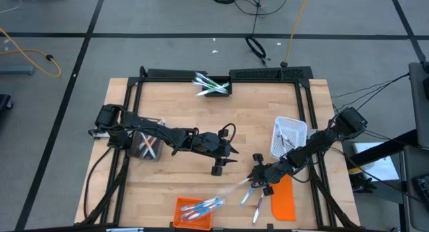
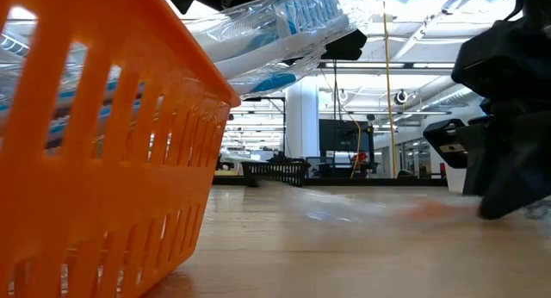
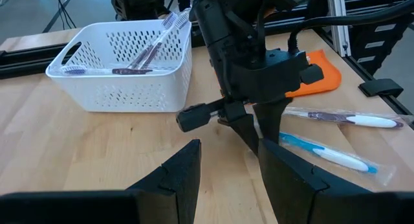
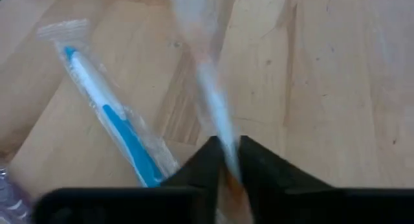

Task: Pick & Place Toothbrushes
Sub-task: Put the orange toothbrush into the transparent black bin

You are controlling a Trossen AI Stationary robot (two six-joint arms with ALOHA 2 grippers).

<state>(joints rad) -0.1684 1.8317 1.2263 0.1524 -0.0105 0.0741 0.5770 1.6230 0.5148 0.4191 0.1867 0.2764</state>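
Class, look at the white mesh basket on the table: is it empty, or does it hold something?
Not empty. The white mesh basket holds a few toothbrushes, lying inside and leaning against its wall in the left wrist view.

Matt wood table, glossy clear-wrapped toothbrushes, perforated plastic basket

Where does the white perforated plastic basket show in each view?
High view: white perforated plastic basket on the table's right side, beside the right arm.
Low view: not identifiable.
Left wrist view: basket upper left, toothbrushes inside.
Right wrist view: not in it.
Shared landmark: flat orange lid.
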